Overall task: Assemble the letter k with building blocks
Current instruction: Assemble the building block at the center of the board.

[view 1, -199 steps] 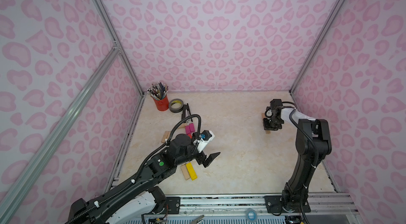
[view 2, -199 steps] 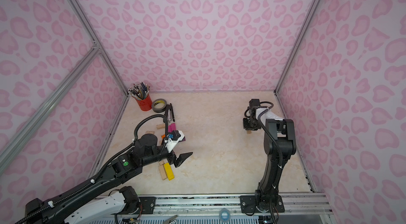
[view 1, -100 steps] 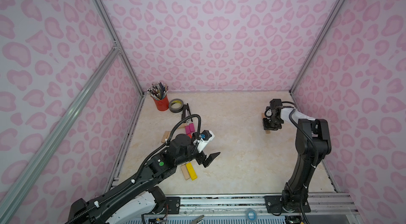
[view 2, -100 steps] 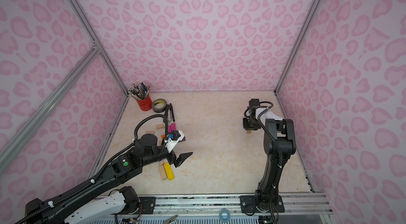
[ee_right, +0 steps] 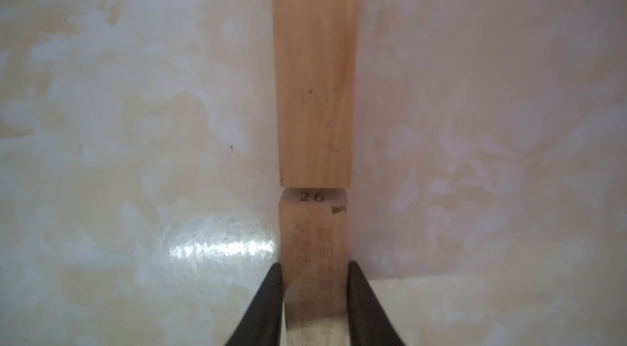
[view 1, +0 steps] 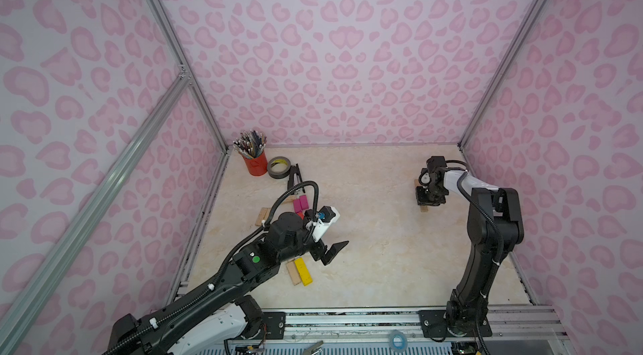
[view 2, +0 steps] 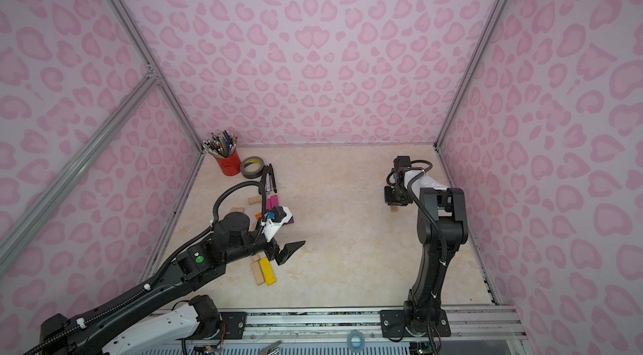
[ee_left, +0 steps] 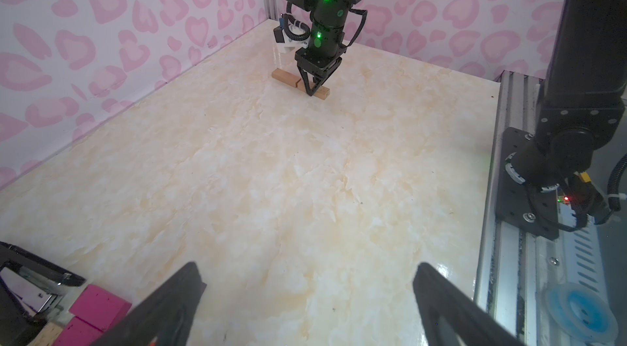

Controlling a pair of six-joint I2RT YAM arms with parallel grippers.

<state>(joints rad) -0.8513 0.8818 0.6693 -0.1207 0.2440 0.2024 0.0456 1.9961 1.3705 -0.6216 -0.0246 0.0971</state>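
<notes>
Marbled cream counter point(view 1: 382, 249), pink-patterned walls. Right hand point(ee_right: 315, 268) pinches the stamped wood block point(ee_right: 314, 225) by its long sides and sets it end to end against a second wood block point(ee_right: 315, 73), likely as the K's straight stem. Left hand point(ee_left: 307, 268) hovers spread wide and empty near the spare blocks point(view 1: 303, 270). Its arm hides part of that pile, so their count is unclear.
</notes>
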